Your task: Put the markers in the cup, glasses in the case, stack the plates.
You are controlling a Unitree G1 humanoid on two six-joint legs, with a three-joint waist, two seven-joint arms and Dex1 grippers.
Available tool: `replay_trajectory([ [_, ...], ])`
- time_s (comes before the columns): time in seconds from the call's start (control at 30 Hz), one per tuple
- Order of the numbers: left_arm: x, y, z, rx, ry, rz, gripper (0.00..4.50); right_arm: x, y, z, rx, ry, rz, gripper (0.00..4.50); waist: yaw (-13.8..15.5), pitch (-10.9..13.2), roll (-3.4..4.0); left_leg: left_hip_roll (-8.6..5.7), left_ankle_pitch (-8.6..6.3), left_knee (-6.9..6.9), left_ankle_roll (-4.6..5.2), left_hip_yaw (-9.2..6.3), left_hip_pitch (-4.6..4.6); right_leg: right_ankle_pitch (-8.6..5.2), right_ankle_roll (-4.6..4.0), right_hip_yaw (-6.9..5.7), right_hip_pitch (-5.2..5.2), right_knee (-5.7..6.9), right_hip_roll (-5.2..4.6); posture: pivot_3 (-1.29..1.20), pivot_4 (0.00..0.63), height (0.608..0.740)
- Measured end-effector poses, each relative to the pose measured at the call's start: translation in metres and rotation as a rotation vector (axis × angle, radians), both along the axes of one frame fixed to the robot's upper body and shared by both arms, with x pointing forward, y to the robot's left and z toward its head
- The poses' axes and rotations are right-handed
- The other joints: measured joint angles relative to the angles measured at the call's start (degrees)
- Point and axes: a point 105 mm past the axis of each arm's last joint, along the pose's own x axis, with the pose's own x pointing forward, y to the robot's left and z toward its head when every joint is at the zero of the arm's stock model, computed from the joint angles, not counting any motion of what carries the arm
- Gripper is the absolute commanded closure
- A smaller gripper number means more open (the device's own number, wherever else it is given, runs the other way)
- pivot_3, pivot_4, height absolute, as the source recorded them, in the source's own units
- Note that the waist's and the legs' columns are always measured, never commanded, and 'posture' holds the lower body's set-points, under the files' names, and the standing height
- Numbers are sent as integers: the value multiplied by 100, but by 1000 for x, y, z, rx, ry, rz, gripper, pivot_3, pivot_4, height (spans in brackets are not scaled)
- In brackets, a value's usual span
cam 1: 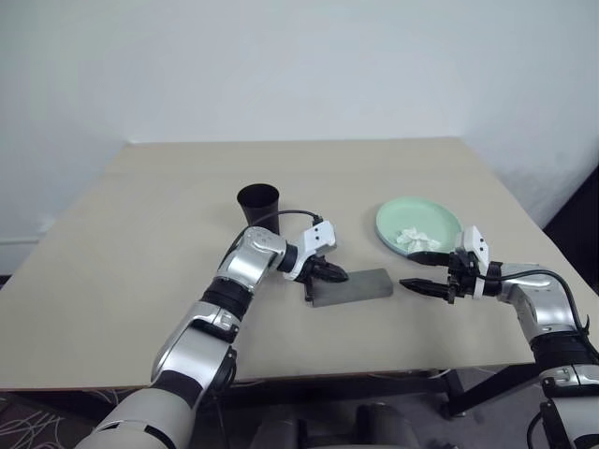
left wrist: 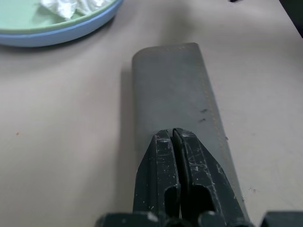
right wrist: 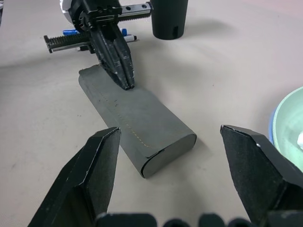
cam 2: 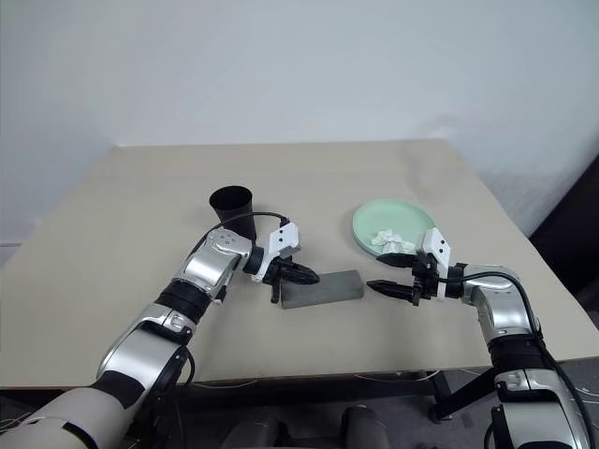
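The grey case (cam 1: pixel 360 285) lies closed on the table in front of me. My left gripper (cam 1: pixel 335 274) is shut, and its tips rest on the lid at the case's left end (left wrist: pixel 173 135) with nothing between the fingers. My right gripper (cam 1: pixel 419 271) stands open just off the case's right end, with the case (right wrist: pixel 142 127) ahead of its fingers. The black cup (cam 1: pixel 258 204) stands upright behind the left arm. Markers (right wrist: pixel 71 32) lie on the table beyond the left gripper. The mint green plate (left wrist: pixel 28 19) sits on the light blue plate (left wrist: pixel 71 33). The glasses are out of view.
A crumpled white tissue (cam 1: pixel 416 238) lies on the green plate at the right. The beige table (cam 1: pixel 140 281) has bare room on the left and at the back. Its front edge runs close under both arms.
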Motion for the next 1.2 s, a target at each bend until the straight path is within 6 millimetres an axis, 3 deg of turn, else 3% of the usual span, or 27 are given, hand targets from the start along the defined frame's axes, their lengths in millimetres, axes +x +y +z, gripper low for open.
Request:
replay_trajectory([
  [0.13, 0, 0, 1, 31, -54, -23, 4479, 0, 0, -1, 1, 1, -1, 828, 0, -1, 0, 1, 0, 0, 0, 3, 8, 0, 0, 1, 6, 1, 0, 0, 0, 740],
  [0.3, 10, 3, 2, 7, -74, 78, 4479, 0, 2, -2, 8, 0, 1, 828, -1, -1, 0, 4, 1, 2, 0, 2, 9, 0, 0, 2, 3, 5, 0, 0, 0, 740],
  [0.47, 28, 15, 34, -134, -157, 231, 4479, 1, 6, -2, 19, -1, 5, 828, -3, -1, 0, 5, 0, 0, 0, 2, 8, 1, 1, 1, 0, 6, 0, 0, 0, 740],
  [0.57, 30, 33, 42, -159, -219, 330, 4479, 2, 8, -2, 25, -9, 1, 828, -6, -2, 2, 4, 0, -7, -1, 2, 10, 2, 2, 2, 0, 6, 0, 0, 0, 740],
  [0.8, 14, 90, 27, -112, -213, 775, 4479, 4, 7, -2, 24, -22, -7, 828, 6, -2, 3, 4, 0, -8, -2, -8, 12, 5, 8, 0, 3, 5, -7, 0, 0, 740],
  [0.9, 2, 100, 20, -98, -179, 939, 4479, 5, 5, -3, 24, -19, -14, 828, 6, -2, 2, 2, 0, -8, -2, -21, 12, 5, 8, 0, 4, 4, -9, 0, 0, 740],
  [1.0, -3, 105, 16, -80, -160, 1071, 3874, 7, 6, -1, 26, -28, -14, 828, 3, -1, 1, 2, 1, -8, -4, -21, 16, 5, 8, -1, 5, 6, -4, 0, 0, 740],
  [1.13, -8, 109, 15, -54, -158, 1223, 2589, 9, 7, -2, 36, -26, -16, 828, -2, -1, 1, 3, 1, -9, -5, -10, 26, 1, 1, -2, 14, 8, -1, 0, 0, 740],
  [1.2, -10, 114, 10, -26, -151, 1284, 2589, 9, 10, -4, 46, -18, -14, 828, -5, -2, 2, 3, 1, -10, -5, -6, 26, 1, 0, -1, 13, 8, -1, 0, 0, 740],
])
